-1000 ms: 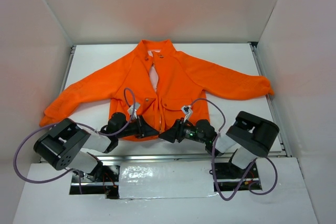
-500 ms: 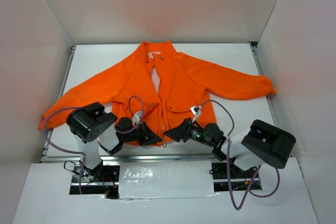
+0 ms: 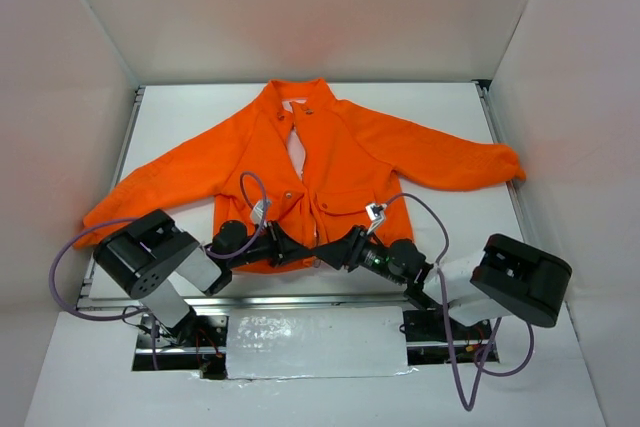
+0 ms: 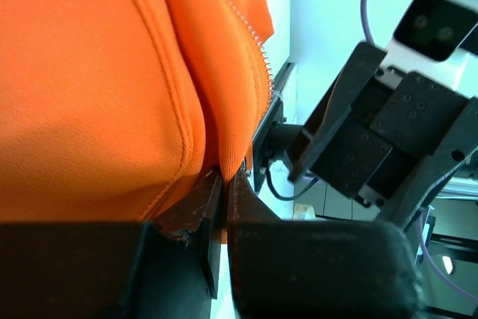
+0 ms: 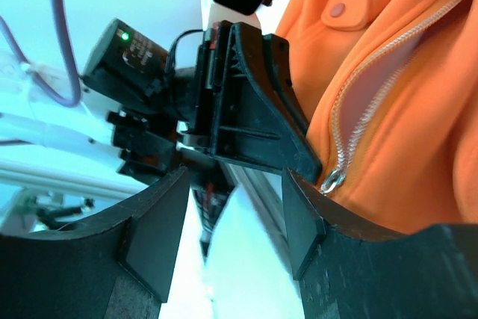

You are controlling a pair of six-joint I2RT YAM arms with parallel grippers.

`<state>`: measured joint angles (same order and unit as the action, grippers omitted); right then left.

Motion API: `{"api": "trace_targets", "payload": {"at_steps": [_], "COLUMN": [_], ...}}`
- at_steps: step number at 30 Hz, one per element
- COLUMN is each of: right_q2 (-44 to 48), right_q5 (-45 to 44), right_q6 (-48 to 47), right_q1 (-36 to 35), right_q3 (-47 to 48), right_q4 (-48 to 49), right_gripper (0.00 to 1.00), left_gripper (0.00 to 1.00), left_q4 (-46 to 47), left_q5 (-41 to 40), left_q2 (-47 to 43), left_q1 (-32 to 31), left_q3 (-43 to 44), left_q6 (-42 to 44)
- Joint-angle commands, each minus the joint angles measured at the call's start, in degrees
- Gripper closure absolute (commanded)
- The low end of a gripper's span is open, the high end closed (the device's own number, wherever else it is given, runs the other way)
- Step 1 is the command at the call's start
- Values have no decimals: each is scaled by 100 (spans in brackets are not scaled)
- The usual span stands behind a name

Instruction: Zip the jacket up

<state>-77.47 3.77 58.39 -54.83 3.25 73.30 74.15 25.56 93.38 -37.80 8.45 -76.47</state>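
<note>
Drawn closer together at the hem since half a second back. Clamped tight in the left gripper (image 4: 225, 178): the bottom edge of the jacket (image 3: 340, 157), beside the zipper teeth. Spread wide and holding nothing, the right gripper (image 5: 235, 184), with the zipper pull (image 5: 332, 179) just beside one finger. Treat as soft, light, quick to bunch: pin the hem, tug only the pull. Laid flat on the table (image 3: 440, 107), collar (image 3: 300, 97) farthest.

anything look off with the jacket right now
Nothing damaged. The jacket lies askew, one cuff reaching the table edge, and its hem is bunched where the left gripper pinches it. The zipper gapes open toward the collar.
</note>
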Motion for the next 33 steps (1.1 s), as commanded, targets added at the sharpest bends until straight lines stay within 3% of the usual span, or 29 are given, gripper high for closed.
{"api": "trace_targets", "payload": {"at_steps": [1, 6, 9, 14, 21, 27, 33], "right_q2": [364, 777, 1023, 1208, 1016, 260, 189], "right_q5": [-719, -1194, -1596, -2433, -3319, -3506, -3752], "right_q6": [251, 593, 936, 1666, 2341, 2643, 2493], "right_q1": [-282, -537, -766, -1363, -2110, -2216, -2216], "right_q3": [-553, -580, -405, -570, -386, -527, -386], "right_q4": [-349, -702, -1788, -2197, -3057, -2111, -2285], "right_gripper": [40, 40, 39, 39, 39, 38, 36], "left_gripper": [100, 100, 100, 100, 100, 100, 100], "left_q4": [1199, 1329, 1767, 2182, 1963, 1779, 1770], "left_q5": [-122, -166, -130, -60, -78, -113, -139], "left_q2": [-189, 38, 328, 611, 462, 295, 242], "left_q1": [-52, -113, -122, -131, -175, -210, -263], "left_q3": [43, 122, 87, 87, 148, 157, 175], "left_q6": [176, 115, -26, -158, -79, -26, -88]}}
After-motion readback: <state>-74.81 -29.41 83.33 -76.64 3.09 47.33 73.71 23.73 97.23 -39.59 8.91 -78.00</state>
